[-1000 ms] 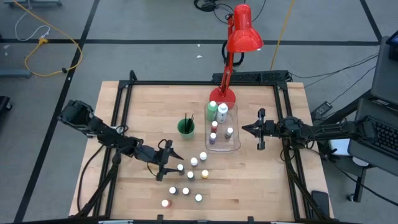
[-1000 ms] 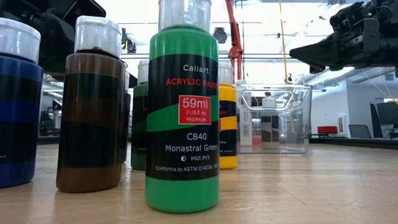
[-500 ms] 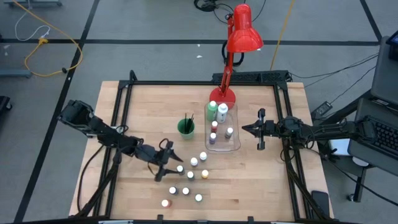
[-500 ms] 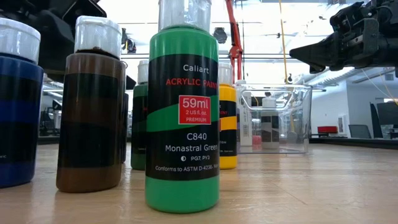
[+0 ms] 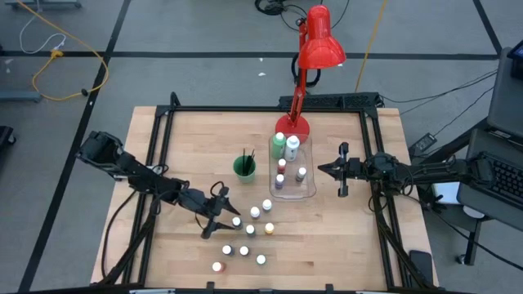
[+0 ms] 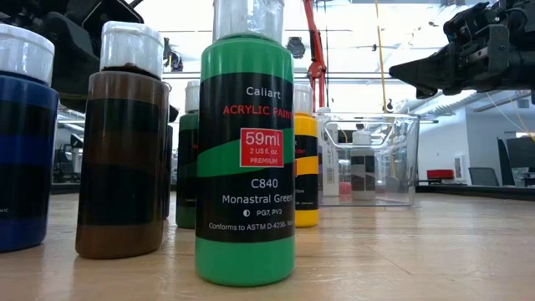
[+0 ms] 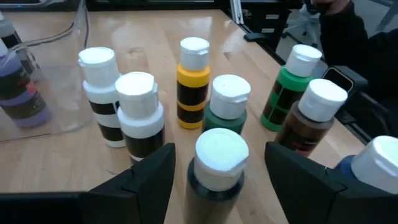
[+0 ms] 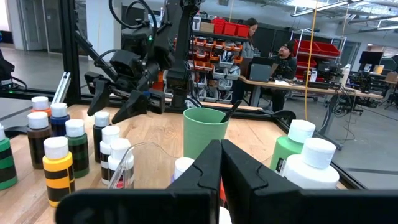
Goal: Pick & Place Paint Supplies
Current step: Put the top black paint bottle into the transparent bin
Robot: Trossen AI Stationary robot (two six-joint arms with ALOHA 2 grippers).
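Observation:
Several small white-capped paint bottles point(image 5: 250, 229) stand upright on the wooden table, near its front. My left gripper point(image 5: 219, 214) is open at the cluster's left side. Its two fingers stand either side of a dark bottle point(image 7: 217, 163) without touching it. More bottles stand in the clear bin point(image 5: 304, 189). Thin brushes stick up out of the green cup point(image 5: 244, 168). My right gripper point(image 5: 327, 170) is shut and hangs level just right of the bin, holding nothing. The low view shows a green bottle point(image 6: 245, 167), a brown one point(image 6: 124, 142) and a yellow one point(image 6: 306, 171) up close.
A red desk lamp point(image 5: 320, 41) stands with its base point(image 5: 296, 126) at the bin's far end. A black frame point(image 5: 163, 147) rims the table. Bare wood lies to the left and right of the bottle cluster. People sit at desks beyond the table point(image 8: 283, 59).
My left gripper has swivelled a little at the wrist while staying in the same place beside the bottles, and it is still open. The bottles have not moved.

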